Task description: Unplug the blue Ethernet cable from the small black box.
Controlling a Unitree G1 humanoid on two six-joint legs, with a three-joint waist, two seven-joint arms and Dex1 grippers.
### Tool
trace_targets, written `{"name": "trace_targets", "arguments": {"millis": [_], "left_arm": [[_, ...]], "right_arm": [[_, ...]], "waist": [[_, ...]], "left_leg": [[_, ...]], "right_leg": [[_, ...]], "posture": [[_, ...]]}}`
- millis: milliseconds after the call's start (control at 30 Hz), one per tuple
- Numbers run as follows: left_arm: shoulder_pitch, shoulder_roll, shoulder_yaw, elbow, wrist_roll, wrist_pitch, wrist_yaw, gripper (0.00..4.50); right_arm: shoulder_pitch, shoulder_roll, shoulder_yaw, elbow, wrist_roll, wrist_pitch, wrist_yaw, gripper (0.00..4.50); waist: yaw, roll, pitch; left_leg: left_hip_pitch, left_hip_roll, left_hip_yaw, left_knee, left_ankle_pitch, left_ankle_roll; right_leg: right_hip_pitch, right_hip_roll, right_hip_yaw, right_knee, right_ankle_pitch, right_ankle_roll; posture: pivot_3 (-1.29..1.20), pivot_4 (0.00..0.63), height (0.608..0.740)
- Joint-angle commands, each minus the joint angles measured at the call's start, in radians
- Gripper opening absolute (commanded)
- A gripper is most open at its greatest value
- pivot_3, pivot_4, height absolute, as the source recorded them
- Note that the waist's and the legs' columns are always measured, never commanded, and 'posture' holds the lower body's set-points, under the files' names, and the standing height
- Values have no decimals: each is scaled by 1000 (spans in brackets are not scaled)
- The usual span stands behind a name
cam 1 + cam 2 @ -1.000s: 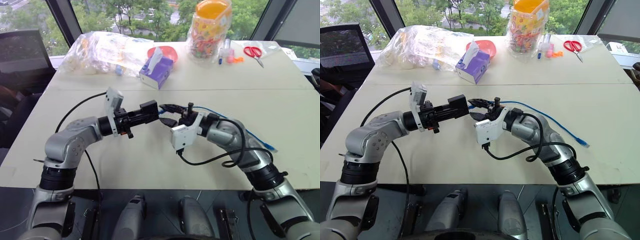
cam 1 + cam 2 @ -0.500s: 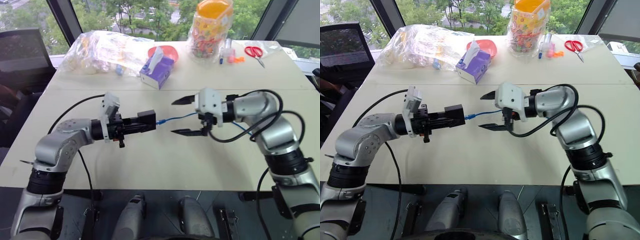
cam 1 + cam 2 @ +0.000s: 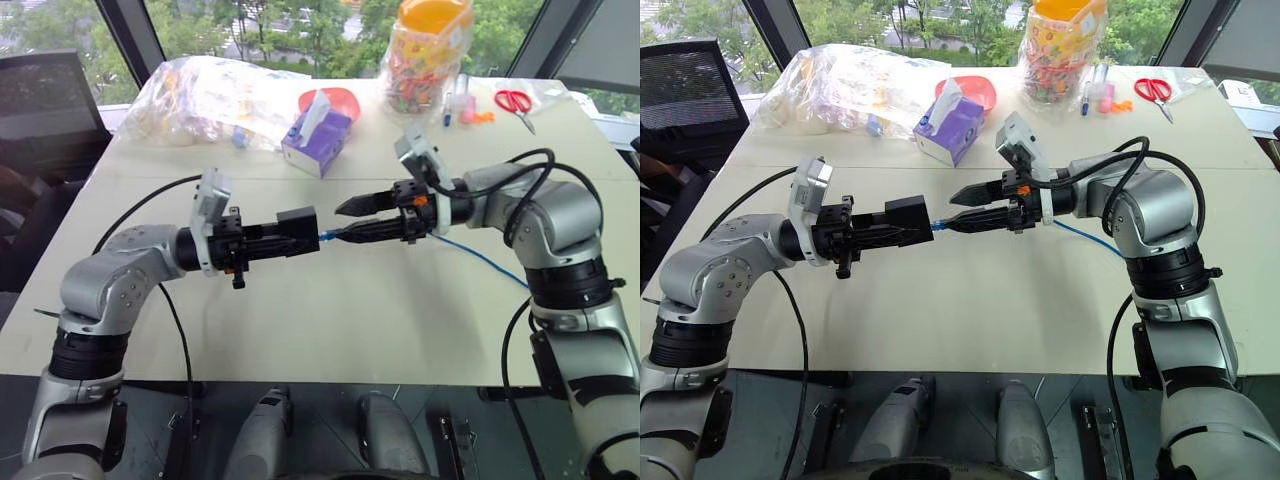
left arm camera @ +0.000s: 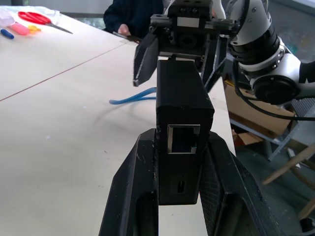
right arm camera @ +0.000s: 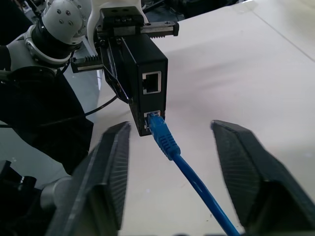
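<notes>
The small black box [image 3: 298, 227] is held level above the table, with my left gripper [image 3: 284, 236] shut on it. In the left wrist view the box [image 4: 183, 118] sits between my two fingers [image 4: 129, 187], an empty port facing the camera. The blue Ethernet cable [image 5: 173, 149] is plugged into the lower port of the box [image 5: 146, 81]. My right gripper [image 3: 338, 224] points at the box and stands open, one finger [image 5: 114, 162] on each side of the cable just behind the plug, touching neither. The cable [image 3: 486, 262] trails across the table to the right.
At the table's far side stand a purple tissue box [image 3: 318, 136], a clear plastic bag [image 3: 215, 92], a red bowl [image 3: 338, 99], a jar of sweets [image 3: 430, 55], markers [image 3: 455, 105] and red scissors [image 3: 512, 102]. A black chair [image 3: 40, 105] is at the left.
My right gripper rolled, rose and swung in toward the box; its jaws opened a little wider and now straddle the cable by the plug. The left gripper keeps its hold.
</notes>
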Motion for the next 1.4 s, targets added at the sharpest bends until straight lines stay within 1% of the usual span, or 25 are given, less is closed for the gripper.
{"name": "trace_targets", "arguments": {"millis": [33,133,233,300,367,767,833,867,900,1400], "left_arm": [[-13,4,29,-36,-26,1,3,496],[-21,3,31,-32,-32,4,4,496],[-22,5,27,-33,-33,2,4,496],[-24,5,23,-33,-32,0,6,496],[-25,3,20,-35,-32,0,9,496],[-23,4,15,-46,-27,2,21,496],[-25,3,15,-48,-28,4,24,496],[-26,2,16,-49,-29,6,26,496],[-27,1,16,-50,-30,8,28,496],[-16,5,12,-66,-24,8,27,496]], "right_arm": [[-9,-2,-5,-36,38,20,8,2712],[5,8,10,-52,45,30,1,2712],[5,18,12,-52,51,33,-10,1867],[3,24,13,-49,51,35,-18,876],[4,27,15,-50,52,38,-23,40],[15,23,12,-70,84,51,-10,40],[15,24,16,-71,73,39,-18,865],[14,22,25,-72,59,31,-24,1108],[13,19,32,-73,51,32,-28,1481],[-12,21,40,-52,61,27,-17,1481]], "waist": [[-1,0,0],[-2,0,0],[-4,0,0],[-3,0,0],[-3,0,0],[-3,0,0],[-3,0,0],[-3,0,0],[-3,0,0],[-3,0,0]], "left_leg": [[0,0,0,0,0,0],[0,0,0,0,0,0],[0,0,0,0,0,0],[0,0,0,0,0,0],[0,0,1,0,0,0],[0,0,1,0,0,0],[0,0,1,0,0,0],[0,0,1,0,0,0],[0,0,1,0,0,0],[0,0,1,0,0,0]], "right_leg": [[0,0,0,0,0,0],[0,0,0,0,0,0],[0,0,0,0,0,0],[0,0,0,0,0,0],[0,0,0,0,0,0],[0,0,0,0,0,0],[0,0,0,0,0,0],[0,0,0,0,0,0],[0,0,0,0,0,0],[0,0,0,0,0,0]], "posture": [[0,150,728],[0,150,728],[0,150,728],[0,150,728],[0,150,728],[0,150,728],[0,150,728],[0,150,728],[0,150,728],[0,150,728]]}}
